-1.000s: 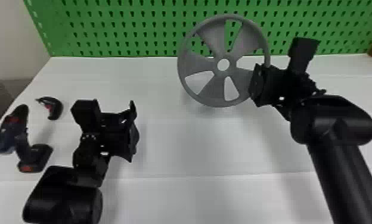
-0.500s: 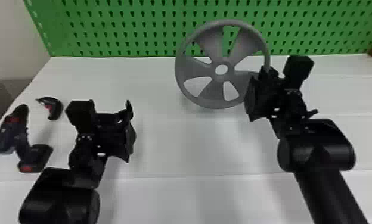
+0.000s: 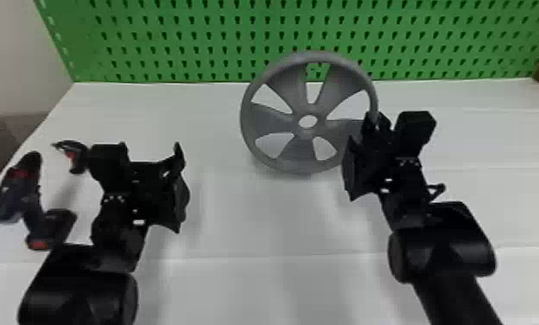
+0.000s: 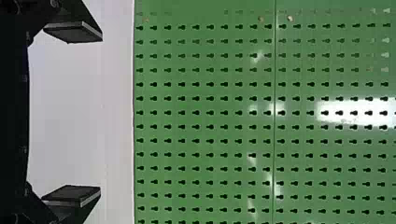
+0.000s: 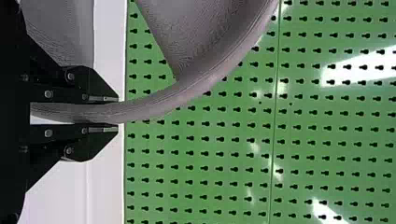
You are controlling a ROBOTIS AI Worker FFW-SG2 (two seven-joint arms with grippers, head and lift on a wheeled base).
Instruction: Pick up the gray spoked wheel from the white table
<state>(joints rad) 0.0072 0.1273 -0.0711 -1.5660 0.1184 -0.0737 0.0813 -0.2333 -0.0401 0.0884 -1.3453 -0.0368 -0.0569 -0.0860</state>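
Note:
The gray spoked wheel (image 3: 273, 120) stands roughly upright above the white table (image 3: 221, 233), in front of the green board. At its right side in the head view is my right gripper (image 3: 370, 123). The right wrist view has the wheel's rim (image 5: 154, 106) pinched between the two fingers of my right gripper (image 5: 116, 114). Whether the wheel's lower edge touches the table, I cannot tell. My left gripper (image 3: 182, 186) is over the table's left part, away from the wheel. In the left wrist view my left gripper (image 4: 100, 114) has its fingers wide apart with nothing between them.
A dark cordless drill (image 3: 31, 203) lies at the table's left edge. Beside it, a small black and red tool (image 3: 79, 157) is just left of my left gripper. The green perforated board (image 3: 186, 39) rises along the table's back edge.
My right gripper has moved a little left and toward the robot, and the wheel in it has shifted slightly the same way and tilted. The left arm has moved slightly left.

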